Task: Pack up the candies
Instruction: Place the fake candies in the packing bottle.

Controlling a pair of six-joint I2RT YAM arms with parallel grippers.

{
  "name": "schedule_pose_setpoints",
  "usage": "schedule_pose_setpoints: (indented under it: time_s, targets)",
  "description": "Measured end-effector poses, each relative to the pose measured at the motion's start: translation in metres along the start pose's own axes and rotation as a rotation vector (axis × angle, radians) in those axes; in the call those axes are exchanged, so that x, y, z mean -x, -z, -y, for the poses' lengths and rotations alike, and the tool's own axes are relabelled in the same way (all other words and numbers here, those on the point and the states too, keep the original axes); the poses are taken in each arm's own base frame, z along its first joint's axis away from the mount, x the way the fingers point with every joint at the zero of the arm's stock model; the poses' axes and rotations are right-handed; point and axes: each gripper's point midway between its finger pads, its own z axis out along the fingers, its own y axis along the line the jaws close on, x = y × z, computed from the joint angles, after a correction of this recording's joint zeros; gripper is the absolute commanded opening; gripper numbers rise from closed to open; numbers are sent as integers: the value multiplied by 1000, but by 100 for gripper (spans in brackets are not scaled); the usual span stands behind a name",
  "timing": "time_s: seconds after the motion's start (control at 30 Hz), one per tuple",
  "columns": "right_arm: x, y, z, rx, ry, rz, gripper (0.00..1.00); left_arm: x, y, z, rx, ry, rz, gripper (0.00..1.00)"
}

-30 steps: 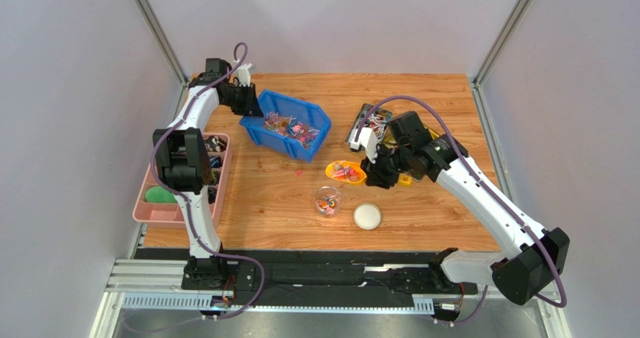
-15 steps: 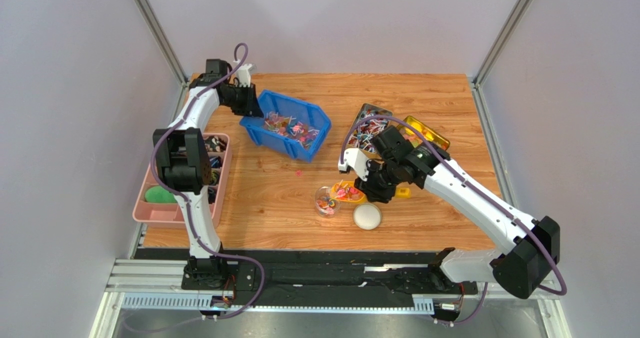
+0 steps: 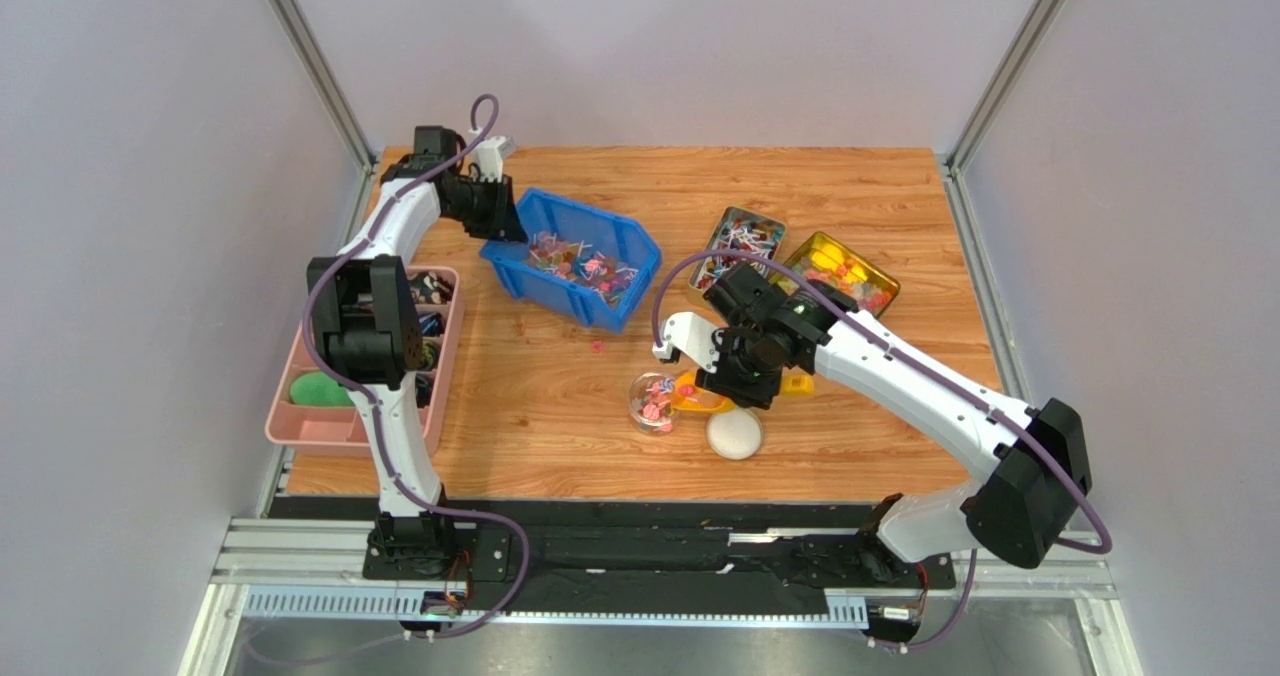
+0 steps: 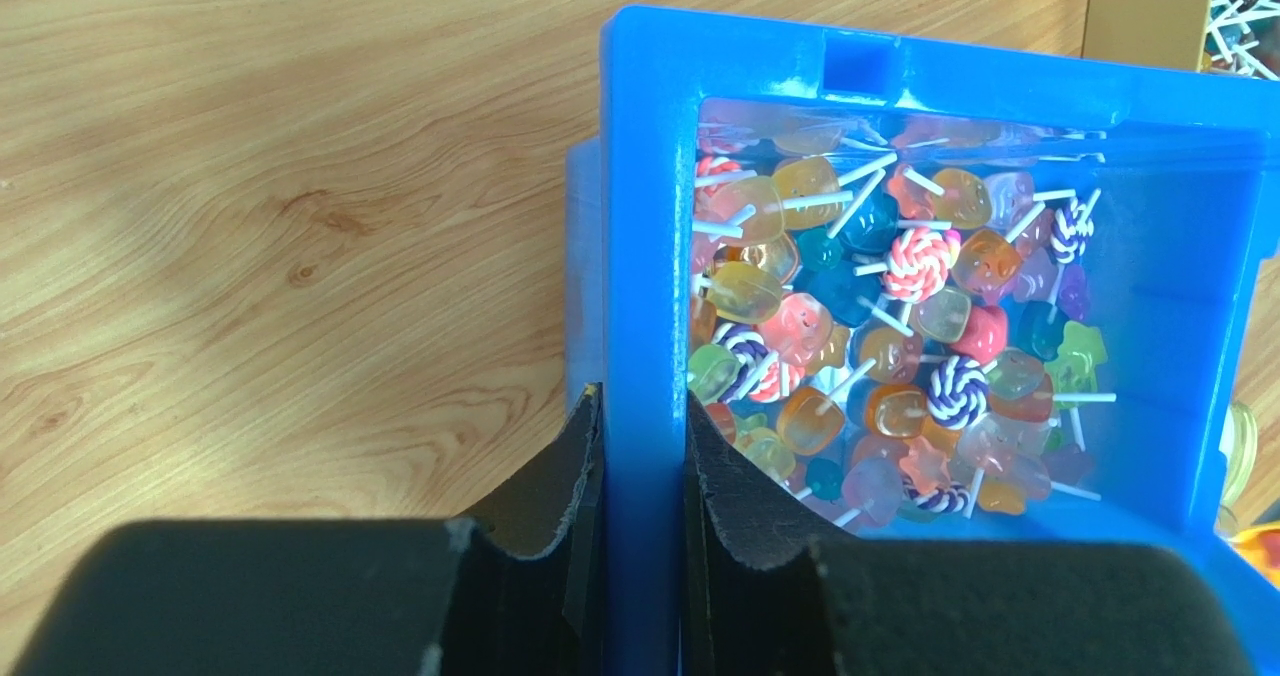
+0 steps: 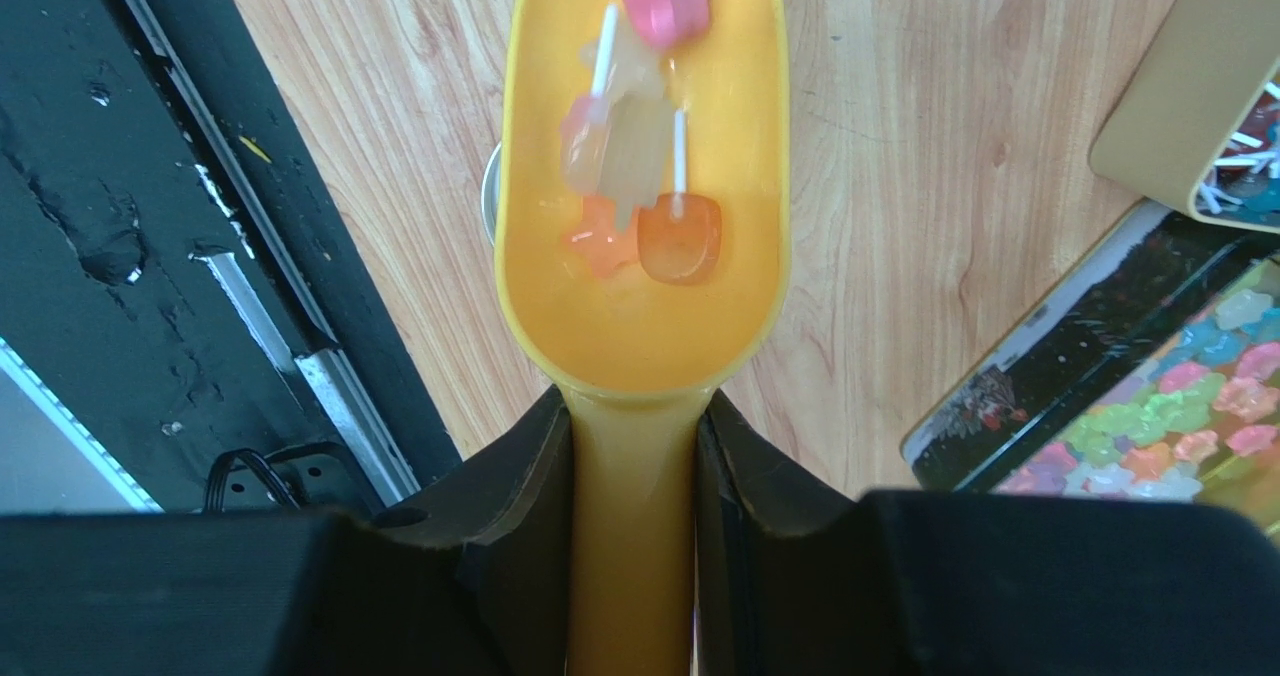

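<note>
The candies (image 4: 887, 346), small lollipops and sweets in mixed colours, fill the blue bin (image 4: 646, 181). My left gripper (image 4: 646, 451) is shut on that bin's side wall, at the bin's (image 3: 559, 295) back-left corner in the top view. My right gripper (image 5: 634, 436) is shut on the handle of the yellow scoop (image 5: 646, 271), which carries a few pink and orange candies (image 5: 639, 136) near its tip. In the top view the scoop (image 3: 694, 394) leans against the clear jar (image 3: 655, 403), which holds some candies. One loose candy (image 3: 598, 345) lies on the table.
A white lid (image 3: 735, 433) lies just right of the jar, under my right arm. Two open tins (image 3: 747, 235) (image 3: 845, 270) of sweets stand behind. A pink tray (image 3: 286, 406) sits at the left edge. The black front rail (image 5: 181, 256) is close.
My right gripper has lowered the scoop a little toward the jar. The blue bin has shifted slightly in my left gripper.
</note>
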Motion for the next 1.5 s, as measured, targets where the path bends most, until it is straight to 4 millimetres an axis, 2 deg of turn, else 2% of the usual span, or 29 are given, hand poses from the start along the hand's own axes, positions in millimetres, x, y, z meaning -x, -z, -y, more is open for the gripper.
schedule_pose_setpoints:
  time_s: [0.27,0.63,0.8,0.93,1.1,1.2,1.33,1.5]
  targets:
    - [11,9,9,-51,33,-33,0,-3,-2,-1,0,-4,4,0]
    - [4,11,8,-71,75,-125,0,-3,2,2,2,-18,12,0]
    - [11,20,12,-100,94,-113,0,0,6,3,3,-31,23,0]
    - [32,38,27,-171,110,-56,0,2,6,3,5,-39,32,0]
    - [66,64,58,-327,119,44,0,4,14,8,21,-76,46,0]
    - [87,72,79,-406,117,74,0,6,22,18,45,-132,56,0]
    - [122,66,106,-473,107,95,0,6,29,42,65,-225,65,0]
    - [145,43,126,-517,113,45,0,4,30,73,54,-304,63,0]
